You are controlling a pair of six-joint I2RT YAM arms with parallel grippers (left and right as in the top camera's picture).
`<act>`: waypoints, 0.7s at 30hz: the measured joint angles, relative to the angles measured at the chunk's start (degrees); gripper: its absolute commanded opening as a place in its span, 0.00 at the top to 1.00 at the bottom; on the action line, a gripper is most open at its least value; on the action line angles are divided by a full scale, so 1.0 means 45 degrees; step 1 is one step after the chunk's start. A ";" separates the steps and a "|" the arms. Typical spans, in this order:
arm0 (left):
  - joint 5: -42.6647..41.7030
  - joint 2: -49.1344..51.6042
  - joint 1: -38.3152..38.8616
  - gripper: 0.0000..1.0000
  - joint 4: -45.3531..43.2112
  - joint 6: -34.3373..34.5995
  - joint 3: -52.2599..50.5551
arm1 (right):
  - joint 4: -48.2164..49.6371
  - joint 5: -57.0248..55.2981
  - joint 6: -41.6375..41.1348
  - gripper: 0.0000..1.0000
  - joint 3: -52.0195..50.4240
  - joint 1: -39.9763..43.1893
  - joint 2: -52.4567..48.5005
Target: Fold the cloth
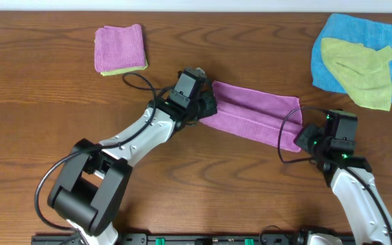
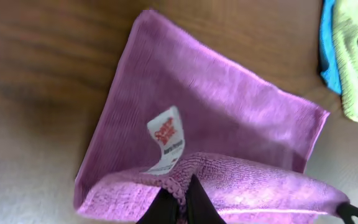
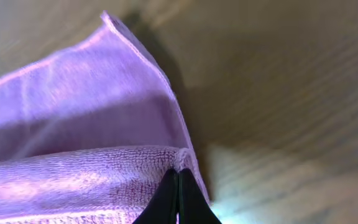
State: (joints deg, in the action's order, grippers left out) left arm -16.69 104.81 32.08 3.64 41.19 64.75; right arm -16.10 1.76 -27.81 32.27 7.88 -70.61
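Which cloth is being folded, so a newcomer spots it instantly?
On the table, the purple cloth stretches between the left gripper and right gripper, both pinching it. Unlike the folded purple stack upper left or the blue cloth and yellow-green cloth upper right, it shows a white tag.

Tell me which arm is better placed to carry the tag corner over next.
Left, probably: the left gripper is shut on the cloth edge beside the white tag; the right gripper pinches the opposite end.
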 measured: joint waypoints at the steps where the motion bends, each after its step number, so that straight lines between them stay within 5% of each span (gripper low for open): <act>1: 0.0044 0.0141 -0.0005 0.94 -0.0296 -0.0044 0.0005 | 0.0073 0.0010 0.0000 0.99 0.0000 0.0000 0.0000; 21: 0.0622 0.1399 -0.0015 0.94 -0.2171 -0.0160 0.0005 | 0.3648 0.0554 0.0000 0.99 0.0005 0.0000 -0.2565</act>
State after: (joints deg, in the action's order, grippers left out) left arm -13.89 111.11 32.01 -6.13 40.47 64.77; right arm 0.32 4.25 -27.81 32.29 7.88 -82.15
